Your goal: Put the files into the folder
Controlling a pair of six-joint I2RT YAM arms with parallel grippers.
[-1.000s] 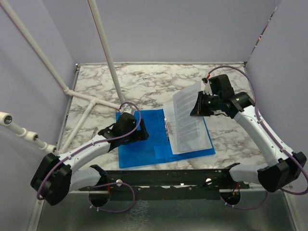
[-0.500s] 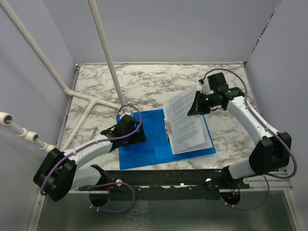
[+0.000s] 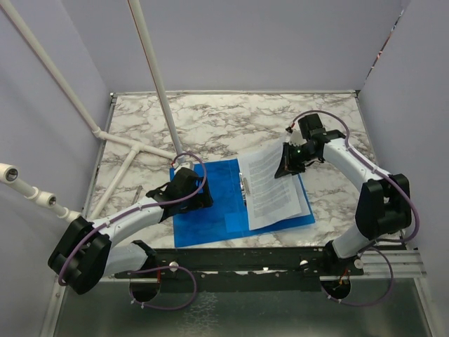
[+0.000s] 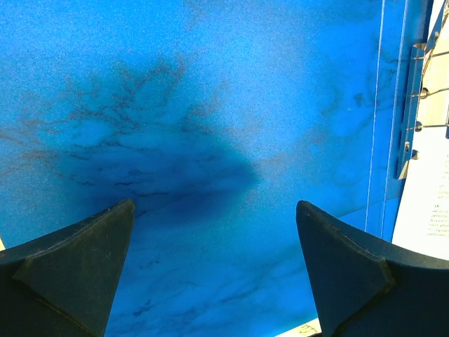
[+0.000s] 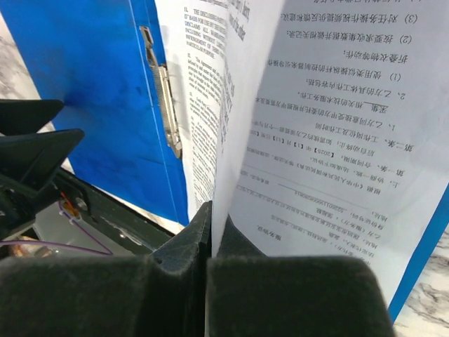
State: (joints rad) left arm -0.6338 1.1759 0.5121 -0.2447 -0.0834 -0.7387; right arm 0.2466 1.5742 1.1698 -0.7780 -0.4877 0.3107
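Note:
The blue folder (image 3: 210, 207) lies open near the table's front edge, metal clip (image 3: 243, 191) along its spine. The files (image 3: 270, 186), white printed sheets, lie on its right half. My right gripper (image 3: 287, 163) is shut on the far edge of the files and holds that edge slightly raised; the right wrist view shows the sheet (image 5: 330, 119) pinched between the jaws, with the clip (image 5: 163, 91) and blue cover (image 5: 91, 84) behind. My left gripper (image 3: 203, 193) is open, pressed down over the folder's left cover (image 4: 210, 126); both fingers straddle bare blue plastic.
White pipes (image 3: 151, 67) rise from the table's left back part. A black rail (image 3: 245, 260) runs along the front edge. Grey walls enclose the marble table (image 3: 224, 119) on three sides.
My right gripper has lowered the far edge of the files toward the folder, so the sheets lie flatter. My left gripper shifted slightly and stays on the left cover.

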